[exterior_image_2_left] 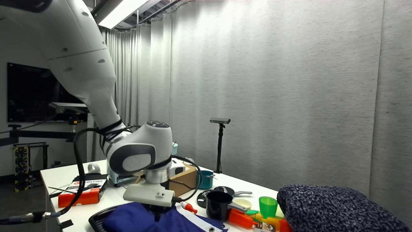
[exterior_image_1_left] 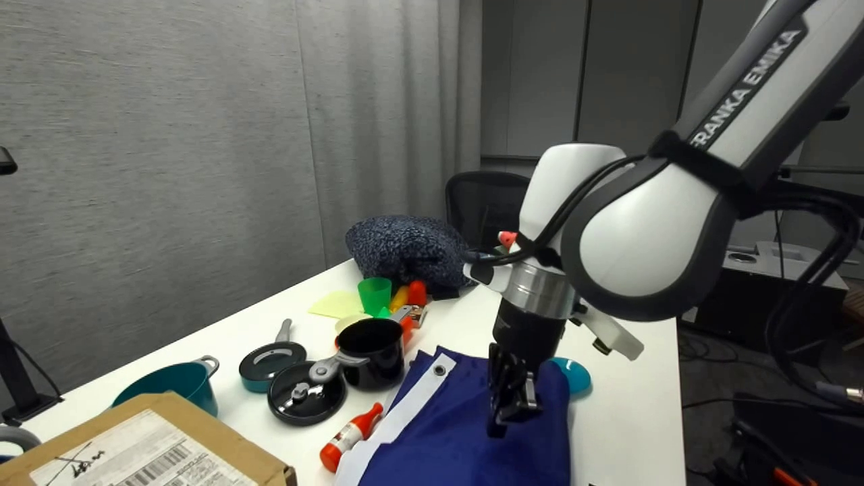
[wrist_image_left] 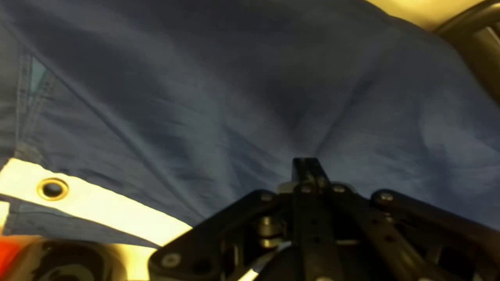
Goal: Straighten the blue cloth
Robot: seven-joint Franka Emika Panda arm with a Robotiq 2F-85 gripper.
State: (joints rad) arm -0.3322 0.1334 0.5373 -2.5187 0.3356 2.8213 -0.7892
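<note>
The blue cloth point(exterior_image_1_left: 466, 439) lies on the white table, wrinkled, its white edge strip point(exterior_image_1_left: 413, 403) with a metal eyelet running along one side. In an exterior view part of the cloth point(exterior_image_2_left: 128, 217) is heaped over a black tray point(exterior_image_2_left: 94, 222). Folds in the cloth point(wrist_image_left: 218, 93) fan out ahead of my gripper point(wrist_image_left: 306, 162) in the wrist view. The fingertips meet, and I see no fabric between them. From outside, my gripper point(exterior_image_1_left: 498, 428) points down over the middle of the cloth; whether the tips touch it I cannot tell.
Beside the white strip lie a red bottle point(exterior_image_1_left: 351, 437), a black pot point(exterior_image_1_left: 371, 363) and a black lid point(exterior_image_1_left: 307, 393). A cardboard box point(exterior_image_1_left: 155, 439) stands near the teal pot point(exterior_image_1_left: 169, 385). At the cloth's opposite side sits a teal rounded object point(exterior_image_1_left: 574, 376). A dark fuzzy mound point(exterior_image_1_left: 405, 246) is farther back.
</note>
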